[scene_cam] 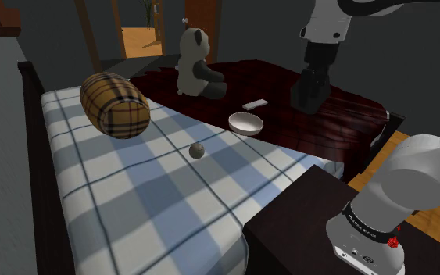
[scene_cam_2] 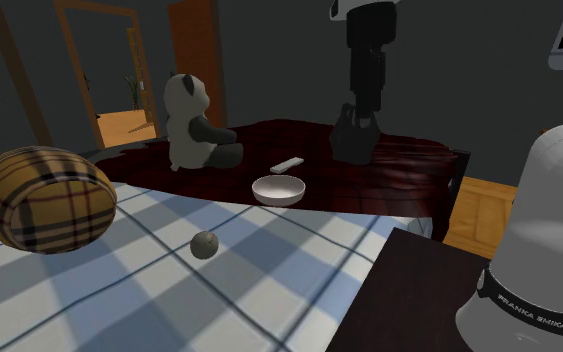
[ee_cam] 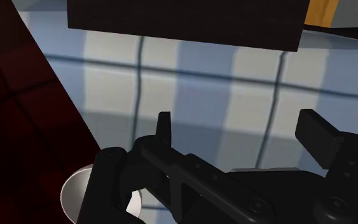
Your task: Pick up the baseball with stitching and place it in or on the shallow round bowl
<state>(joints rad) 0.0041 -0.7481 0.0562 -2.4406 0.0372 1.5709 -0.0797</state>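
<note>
A small grey ball point(scene_cam: 197, 151) lies on the blue-and-white checked bed cover, also visible in the second exterior view point(scene_cam_2: 205, 244); no stitching can be made out. The shallow white bowl point(scene_cam: 245, 123) point(scene_cam_2: 278, 190) sits at the edge of the dark red blanket, a short way beyond the ball. My black gripper point(scene_cam: 308, 98) point(scene_cam_2: 352, 140) hangs above the checked cover, to the shoulder view's right of the bowl and well away from the ball. In the wrist view the gripper point(ee_cam: 241, 130) is open with nothing between its fingers, and the bowl's rim point(ee_cam: 74, 191) shows beside the hand.
A panda plush point(scene_cam: 197, 66) sits on the dark red blanket point(scene_cam: 343, 117), with a small white flat object point(scene_cam: 255, 103) near it. A plaid cylindrical pillow point(scene_cam: 116, 104) lies on the checked cover point(scene_cam: 132, 195). The dark stand point(scene_cam: 304, 223) abuts the bed. An open doorway point(scene_cam: 141, 31) lies behind.
</note>
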